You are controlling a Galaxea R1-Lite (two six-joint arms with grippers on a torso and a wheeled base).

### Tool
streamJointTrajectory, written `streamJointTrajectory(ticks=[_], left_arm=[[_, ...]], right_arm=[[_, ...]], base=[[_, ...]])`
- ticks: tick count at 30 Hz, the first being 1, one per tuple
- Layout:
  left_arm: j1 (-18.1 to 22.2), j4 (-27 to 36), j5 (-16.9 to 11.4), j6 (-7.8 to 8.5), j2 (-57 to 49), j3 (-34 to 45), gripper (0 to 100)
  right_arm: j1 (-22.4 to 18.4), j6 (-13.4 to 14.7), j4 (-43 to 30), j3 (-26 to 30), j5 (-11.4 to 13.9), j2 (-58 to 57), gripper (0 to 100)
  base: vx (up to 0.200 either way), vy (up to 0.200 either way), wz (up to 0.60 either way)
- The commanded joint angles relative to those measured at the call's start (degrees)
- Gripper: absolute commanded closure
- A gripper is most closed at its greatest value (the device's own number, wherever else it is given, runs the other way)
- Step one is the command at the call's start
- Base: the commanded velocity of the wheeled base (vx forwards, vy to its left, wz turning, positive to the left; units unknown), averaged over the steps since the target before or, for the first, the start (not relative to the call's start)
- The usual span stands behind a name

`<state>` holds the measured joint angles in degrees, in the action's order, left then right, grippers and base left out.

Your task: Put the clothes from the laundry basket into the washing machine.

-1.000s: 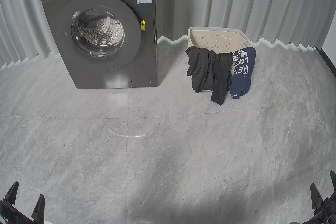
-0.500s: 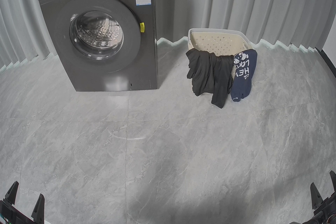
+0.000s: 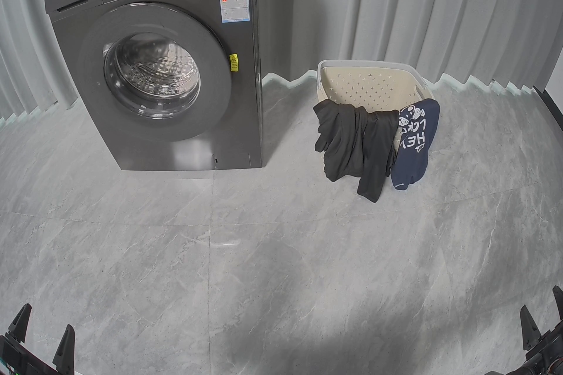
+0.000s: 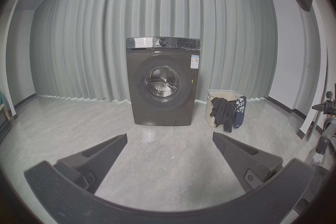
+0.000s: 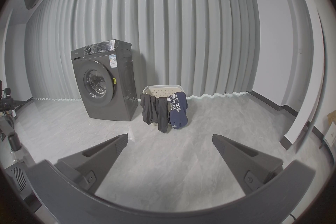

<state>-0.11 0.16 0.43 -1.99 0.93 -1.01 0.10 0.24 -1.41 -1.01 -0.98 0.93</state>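
Grey washing machine [image 3: 158, 71] stands on the floor [image 3: 264, 276]. A white laundry basket [image 3: 369, 78] sits near it. Black clothes [image 3: 355, 145] and a blue shirt [image 3: 415, 145] hang over the basket's front edge. The left tool [image 4: 169, 134] and right tool [image 5: 169, 135] are wide open, hold nothing, and are well apart from the basket.

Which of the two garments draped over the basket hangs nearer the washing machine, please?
The black garment; the navy printed one hangs beyond it, farther from the washing machine.
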Motion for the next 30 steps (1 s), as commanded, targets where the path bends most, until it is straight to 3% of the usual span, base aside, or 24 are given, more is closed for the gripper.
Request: streamJointTrajectory(ticks=[1, 13, 30], left_arm=[[0.0, 0.1, 0.0, -0.03, -0.7, 0.9, 0], [0.0, 0.0, 0.0, -0.03, -0.7, 0.9, 0], [0.0, 0.0, 0.0, -0.12, -0.7, 0.9, 0]], right_arm=[[0.1, 0.0, 0.0, 0.4, 0.0, -0.4, 0], [0.2, 0.0, 0.0, 0.4, 0.2, -0.4, 0], [0.1, -0.1, 0.0, 0.4, 0.2, -0.4, 0]], base=[[0.2, 0.0, 0.0], [0.0, 0.0, 0.0], [0.0, -0.2, 0.0]])
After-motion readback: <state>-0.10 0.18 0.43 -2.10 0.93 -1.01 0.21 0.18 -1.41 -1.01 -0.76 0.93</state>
